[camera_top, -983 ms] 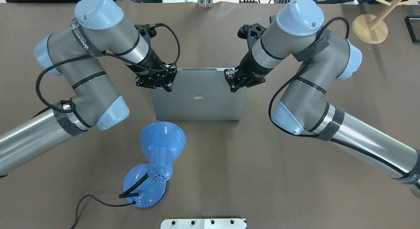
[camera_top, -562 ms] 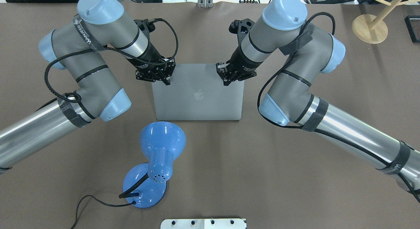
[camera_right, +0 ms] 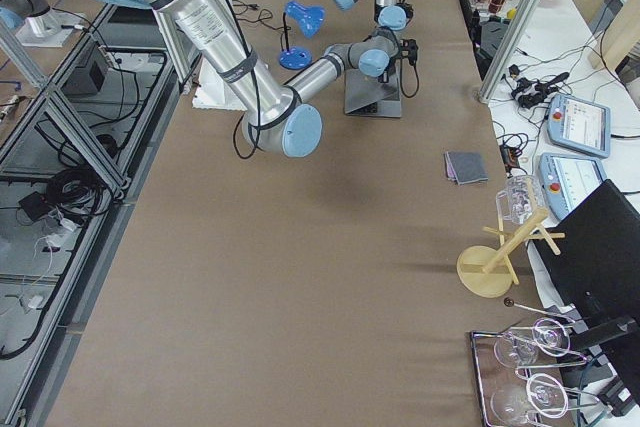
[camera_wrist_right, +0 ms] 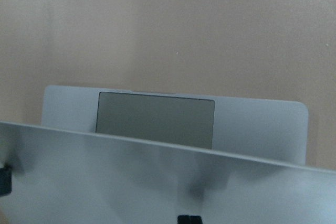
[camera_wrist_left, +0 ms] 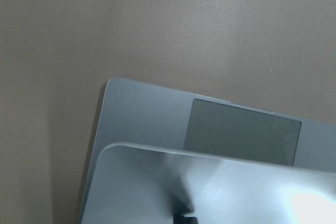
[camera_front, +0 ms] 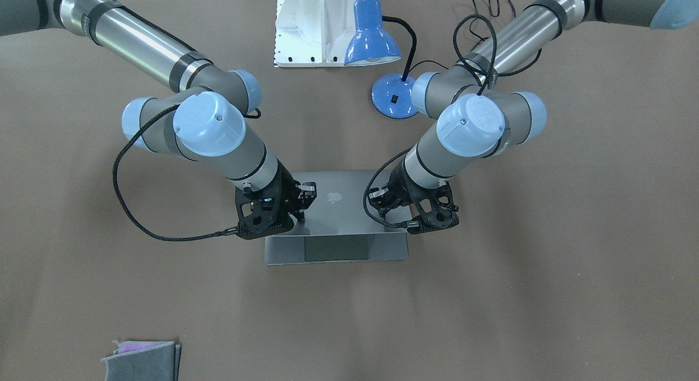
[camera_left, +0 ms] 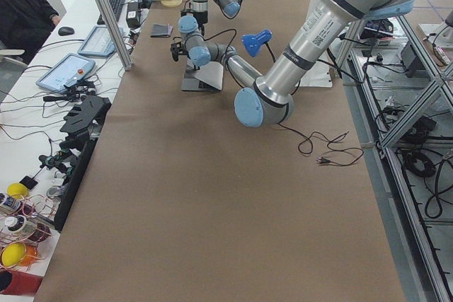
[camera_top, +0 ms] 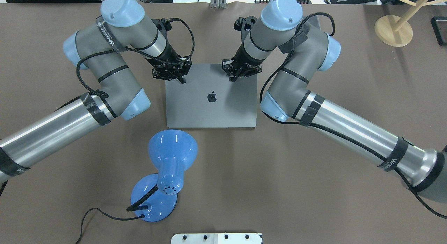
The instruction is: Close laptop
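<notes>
The laptop sits mid-table, just past the blue lamp, with its lid tipped most of the way down and the trackpad peeking out. The left gripper and right gripper are both pinched closed – tips on the lid's back.

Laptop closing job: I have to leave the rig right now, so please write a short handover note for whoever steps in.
Left gripper: looks shut, tip on the lid near its free edge, at the robot's left corner.
Right gripper: looks shut, tip on the same edge, further in from the right corner.
Laptop: mid-table, hinge toward the robot. The blue lamp stands apart on the hinge side.
Done: lid pushed low over the keyboard.
Left: the trackpad and palm rest are uncovered, so the lid is not shut. Probably press down until it meets the base, then lift both arms off.
</notes>
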You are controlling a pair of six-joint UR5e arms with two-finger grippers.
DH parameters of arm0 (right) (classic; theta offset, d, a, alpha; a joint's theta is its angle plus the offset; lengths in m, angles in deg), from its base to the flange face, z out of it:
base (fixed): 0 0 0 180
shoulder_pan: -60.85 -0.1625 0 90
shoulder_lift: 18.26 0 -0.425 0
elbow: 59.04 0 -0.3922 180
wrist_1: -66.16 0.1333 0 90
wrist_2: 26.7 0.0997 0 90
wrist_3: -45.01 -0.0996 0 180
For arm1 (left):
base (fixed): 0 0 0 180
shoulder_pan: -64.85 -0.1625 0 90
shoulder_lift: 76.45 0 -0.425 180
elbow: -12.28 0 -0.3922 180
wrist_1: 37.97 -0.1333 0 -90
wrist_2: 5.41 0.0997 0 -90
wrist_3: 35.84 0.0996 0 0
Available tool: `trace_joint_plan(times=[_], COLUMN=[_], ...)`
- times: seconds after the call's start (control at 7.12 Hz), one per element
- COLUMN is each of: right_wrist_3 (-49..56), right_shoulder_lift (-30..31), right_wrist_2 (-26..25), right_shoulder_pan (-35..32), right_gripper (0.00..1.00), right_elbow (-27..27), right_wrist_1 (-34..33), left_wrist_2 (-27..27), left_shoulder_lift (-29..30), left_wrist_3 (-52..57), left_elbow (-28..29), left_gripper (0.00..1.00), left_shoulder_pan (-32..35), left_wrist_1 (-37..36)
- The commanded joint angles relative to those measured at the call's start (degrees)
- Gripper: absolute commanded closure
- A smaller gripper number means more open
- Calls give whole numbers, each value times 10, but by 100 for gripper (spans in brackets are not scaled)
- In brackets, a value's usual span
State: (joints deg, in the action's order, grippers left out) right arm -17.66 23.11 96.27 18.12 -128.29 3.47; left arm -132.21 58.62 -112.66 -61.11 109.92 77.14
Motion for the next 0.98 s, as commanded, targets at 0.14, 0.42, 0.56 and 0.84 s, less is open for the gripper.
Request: trace_joint_plan(times=[0.14,0.42,0.56,0.84], right_wrist_3=[1,0,-1,-3], right_shoulder_lift=[-26,-27,-28,-37], right_wrist_2=[-23,-26,-25,-19], right_shoulder_pan=[4,5,5,0], right_gripper=[100,100,100,100], right_elbow=[88,99,99,97], right_wrist_1=[42,57,57,57], left_wrist_2=[27,56,65,69], left_shoulder_lift=[18,18,18,19], left_wrist_3=[10,10,10,9], left_elbow=[55,86,87,84], left_gripper=[100,100,100,100], left_shoulder_pan=[-6,-17,-23,-22], left_wrist_1=[12,54,55,55])
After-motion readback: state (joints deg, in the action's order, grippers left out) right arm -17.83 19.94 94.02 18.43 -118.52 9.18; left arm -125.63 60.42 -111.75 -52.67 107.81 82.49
